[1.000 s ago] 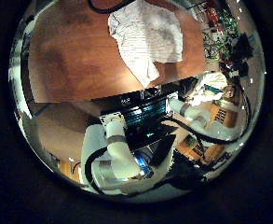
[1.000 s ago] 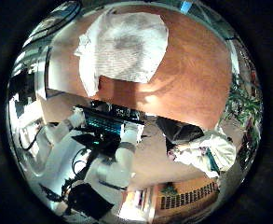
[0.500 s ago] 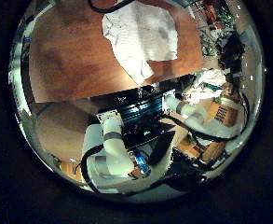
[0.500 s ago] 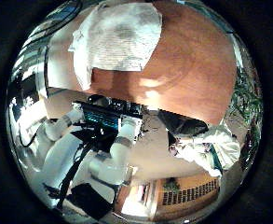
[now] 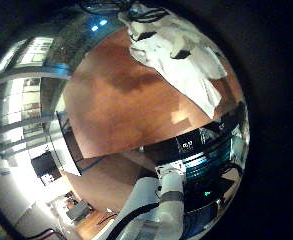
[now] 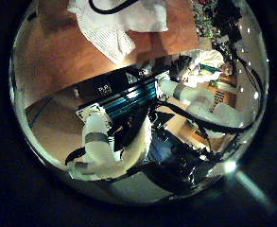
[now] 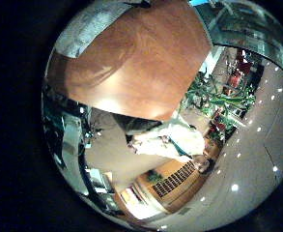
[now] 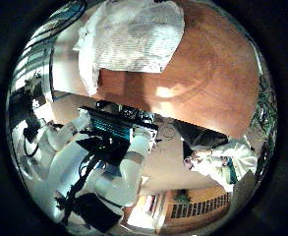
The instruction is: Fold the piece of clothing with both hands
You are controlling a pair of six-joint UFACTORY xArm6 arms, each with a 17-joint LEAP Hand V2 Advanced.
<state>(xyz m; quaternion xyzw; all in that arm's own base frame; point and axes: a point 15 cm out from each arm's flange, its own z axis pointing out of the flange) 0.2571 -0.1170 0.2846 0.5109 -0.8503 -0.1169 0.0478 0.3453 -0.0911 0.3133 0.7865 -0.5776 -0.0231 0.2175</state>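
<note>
Now both palms look down from well above, and the garment (image 8: 132, 39) lies spread on the brown surface (image 8: 207, 74), pale with a fine check, one edge near the surface's rim. From the left palm views the same cloth (image 5: 176, 50) shows rumpled and bunched. The right hand's fingers do not show anywhere, so I cannot tell whether they are spread or curled.
</note>
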